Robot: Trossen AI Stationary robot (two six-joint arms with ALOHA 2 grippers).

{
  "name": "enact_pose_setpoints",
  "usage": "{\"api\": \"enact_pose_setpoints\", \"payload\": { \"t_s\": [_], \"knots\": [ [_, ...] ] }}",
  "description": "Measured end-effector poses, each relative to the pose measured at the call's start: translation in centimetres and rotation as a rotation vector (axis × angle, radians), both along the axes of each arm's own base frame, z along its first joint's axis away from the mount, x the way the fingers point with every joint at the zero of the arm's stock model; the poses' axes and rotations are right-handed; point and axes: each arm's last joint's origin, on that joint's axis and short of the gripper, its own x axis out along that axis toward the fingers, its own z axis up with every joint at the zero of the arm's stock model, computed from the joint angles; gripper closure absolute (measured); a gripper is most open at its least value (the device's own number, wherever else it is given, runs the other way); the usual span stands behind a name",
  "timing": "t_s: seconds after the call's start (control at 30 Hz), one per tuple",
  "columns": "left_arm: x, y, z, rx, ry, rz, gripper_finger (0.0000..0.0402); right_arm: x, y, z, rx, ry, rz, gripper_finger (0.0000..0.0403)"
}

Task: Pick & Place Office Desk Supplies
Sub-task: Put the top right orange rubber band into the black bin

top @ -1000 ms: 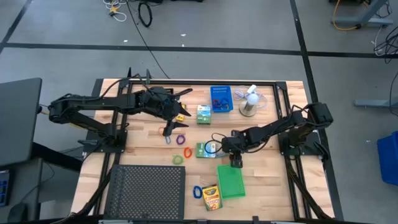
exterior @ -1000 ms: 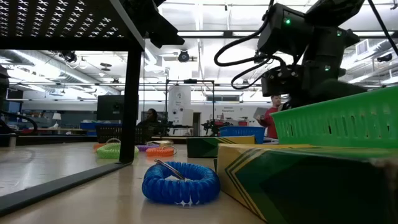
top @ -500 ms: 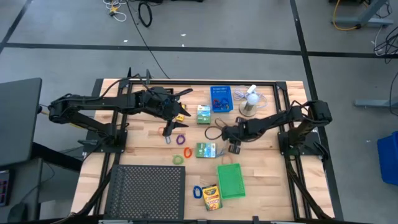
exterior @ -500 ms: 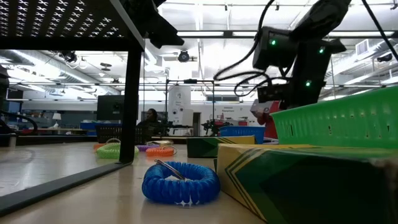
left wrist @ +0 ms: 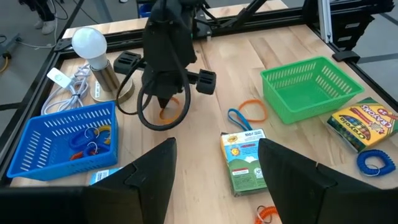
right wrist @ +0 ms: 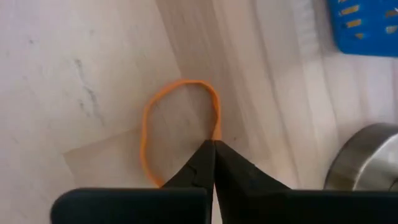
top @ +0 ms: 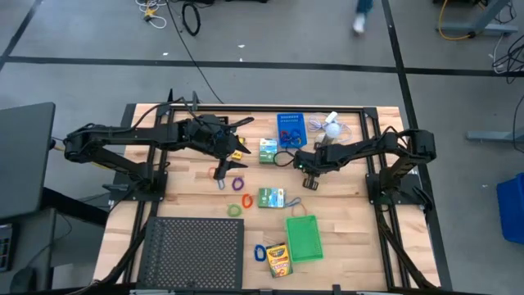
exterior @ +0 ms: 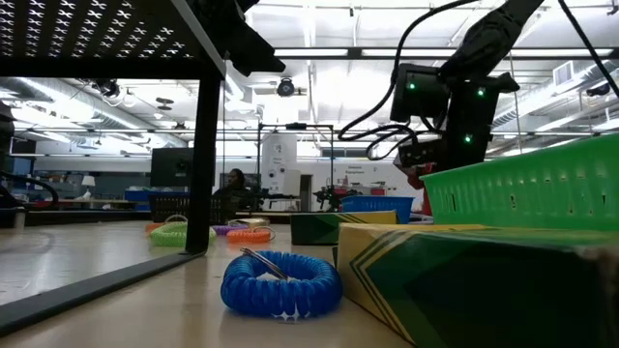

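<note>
Nearest the desk's (top: pixel 352 238) front edge lie a yellow cardboard crayon box (top: pixel 278 260), a blue coiled rubber-band loop (top: pixel 260 251) and a green plastic mesh bin (top: pixel 304 239). Farther back, the right hand (right wrist: pixel 214 144), fingers pressed together, pinches a thin orange rubber-band loop (right wrist: pixel 147 134) beside the blue plastic mesh bin (top: pixel 290 130). The left hand (top: pixel 228 168) hovers spread at the desk's left.

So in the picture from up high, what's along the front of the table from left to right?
Black mesh tray → blue coil loop → yellow crayon box → green bin.
</note>
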Motion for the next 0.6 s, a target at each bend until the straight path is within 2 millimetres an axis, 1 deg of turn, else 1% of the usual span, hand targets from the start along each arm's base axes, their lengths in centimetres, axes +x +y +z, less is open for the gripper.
{"api": "enact_pose_setpoints", "payload": {
  "t_s": [0.13, 0.27, 0.37, 0.43, 0.6],
  "knots": [
    [0.0, 0.0, 0.0, 0.001, 0.000, 0.000, 0.0168, 0.2, 0.7, 0.1, -0.023, -0.011, 0.026, 0.0399],
    [0.0, 0.0, 0.0, 0.008, 0.000, 0.004, 0.0168, 0.3, 1.7, 1.1, -0.045, -0.061, 0.055, 0.0400],
    [0.0, 0.0, 0.0, 0.009, -0.001, 0.004, 0.0168, 0.7, 2.5, 2.6, -0.060, -0.130, 0.074, 0.0401],
    [0.0, 0.0, 0.0, 0.009, -0.003, 0.004, 0.0168, 1.1, 3.0, 3.9, -0.063, -0.175, 0.090, 0.0401],
    [0.0, 0.0, 0.0, 0.008, -0.003, 0.005, 0.0168, 2.0, 3.7, 6.7, -0.068, -0.235, 0.128, 0.0402]
  ]
}}
